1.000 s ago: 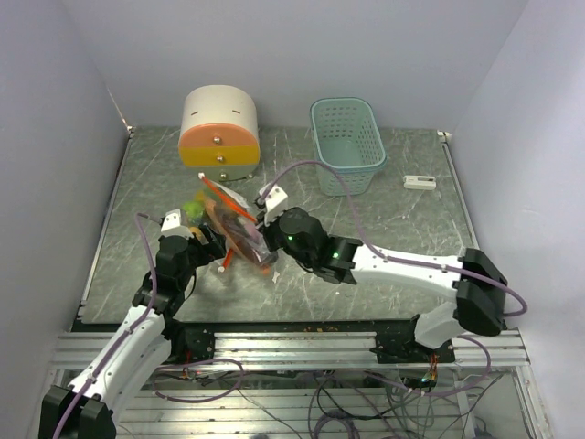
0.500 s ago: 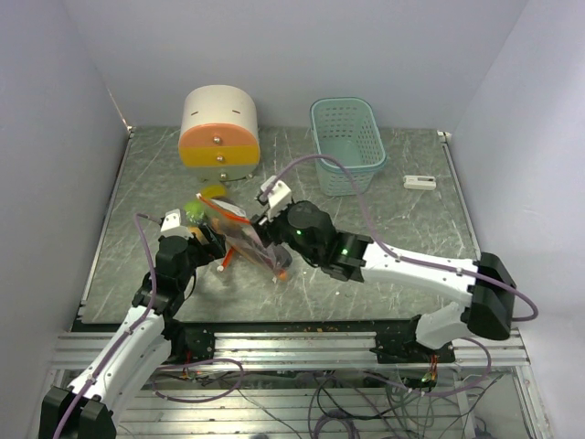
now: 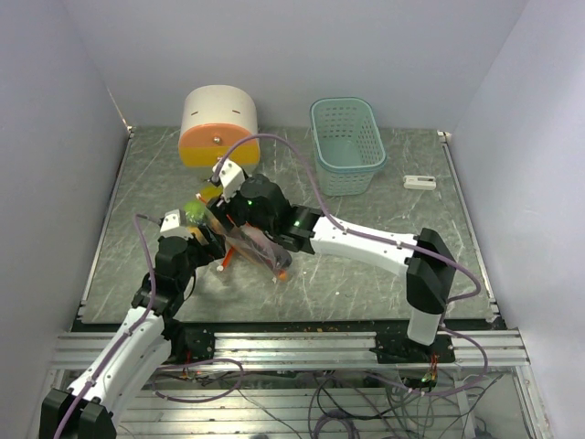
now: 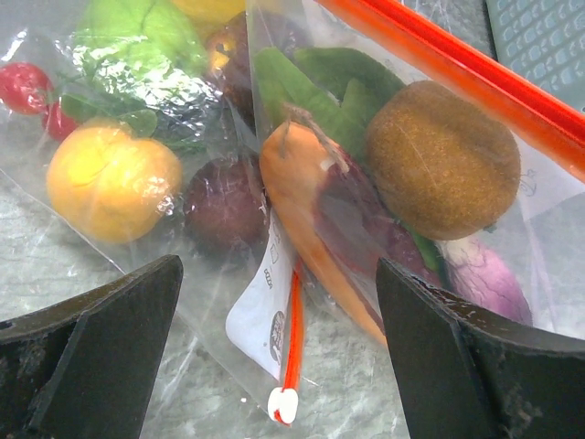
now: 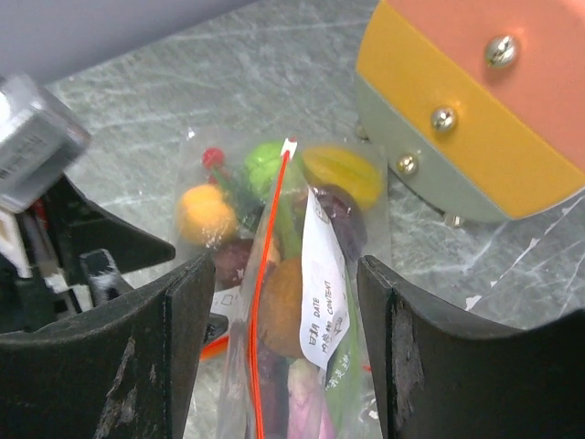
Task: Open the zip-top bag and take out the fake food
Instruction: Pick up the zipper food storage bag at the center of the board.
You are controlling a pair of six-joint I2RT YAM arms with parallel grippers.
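Left wrist view: fake food (image 4: 439, 160) is seen unremoved inside the zip-top bag (image 4: 539, 197); left end effector (image 4: 279, 270) and right end effector (image 5: 283, 265) are spread open, empty.

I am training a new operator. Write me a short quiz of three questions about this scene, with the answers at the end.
1. True or false: the fake food lies in the teal basket.
2. What colour is the zip strip of the zip-top bag? A) blue B) orange-red C) green
3. Fill in: the left pincer and the right pincer both stand ___.

Key: 1 false, it is inside the bag; 2 B; 3 open.
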